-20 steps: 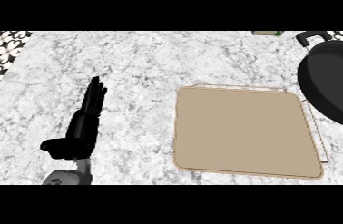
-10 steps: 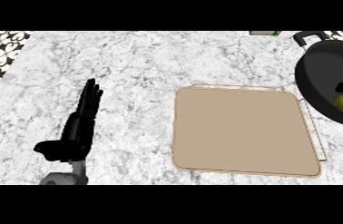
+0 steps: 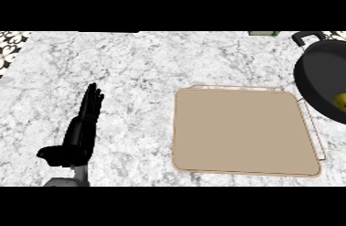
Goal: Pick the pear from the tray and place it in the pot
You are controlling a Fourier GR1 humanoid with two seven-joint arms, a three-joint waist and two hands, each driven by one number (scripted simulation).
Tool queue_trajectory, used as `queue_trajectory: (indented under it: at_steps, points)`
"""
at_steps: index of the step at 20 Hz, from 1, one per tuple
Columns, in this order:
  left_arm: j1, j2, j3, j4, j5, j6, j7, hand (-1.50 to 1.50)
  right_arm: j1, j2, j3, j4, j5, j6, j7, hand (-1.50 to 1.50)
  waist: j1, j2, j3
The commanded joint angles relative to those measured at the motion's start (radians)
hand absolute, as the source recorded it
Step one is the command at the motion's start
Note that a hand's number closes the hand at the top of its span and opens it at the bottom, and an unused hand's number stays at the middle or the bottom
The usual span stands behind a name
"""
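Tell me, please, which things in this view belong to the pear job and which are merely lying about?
Part of the job:
- pear, lying in the pot at the right edge
- pot
- tray

Lying about:
- left robot hand, open, held above the counter
- small greenish item at the far edge

— Setting? Kitchen, home type.
— Grounds? Counter (image 3: 155,65) of white stone with grey veining, filling nearly the whole view. Black pot (image 3: 321,76) with a loop handle at the right edge. Flat tan tray (image 3: 243,129) with a raised rim, lying just beside the pot. Patterned black-and-white tile (image 3: 10,44) at the upper left corner, past the counter's edge.
— Food? One small yellow-green pear (image 3: 341,100) inside the pot, cut by the right edge.
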Motion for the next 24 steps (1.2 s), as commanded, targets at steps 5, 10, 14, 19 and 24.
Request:
queue_trajectory:
  at_steps: [5, 10, 14, 19, 24]
  points:
    - [0.02, 0.008, 0.007, -0.035, -0.006, 0.004, 0.02, 0.0, 0.111, 0.154, -0.037, -0.177, 0.095, -0.294, 0.092, -1.5, -0.022, -0.012, -0.002]
    - [0.034, 0.01, 0.026, -0.024, 0.005, -0.008, -0.001, 0.0, 0.207, 0.247, -0.008, -0.401, 0.088, -0.231, 0.063, -1.5, -0.035, -0.015, -0.003]
    - [0.019, 0.013, 0.038, -0.025, 0.002, -0.004, 0.025, 0.0, 0.307, 0.387, 0.023, -0.628, 0.099, -0.182, 0.064, -1.5, -0.038, -0.016, -0.003]
    - [0.078, -0.033, -0.015, -0.051, -0.035, 0.015, 0.0, 0.0, 0.44, 0.422, 0.067, -0.804, 0.121, -0.099, 0.126, -1.5, -0.03, -0.014, -0.003]
    - [0.089, -0.026, -0.015, -0.093, -0.031, 0.002, 0.037, 0.0, 0.52, 0.424, 0.106, -0.875, 0.161, -0.183, 0.208, -1.5, -0.026, -0.012, -0.002]
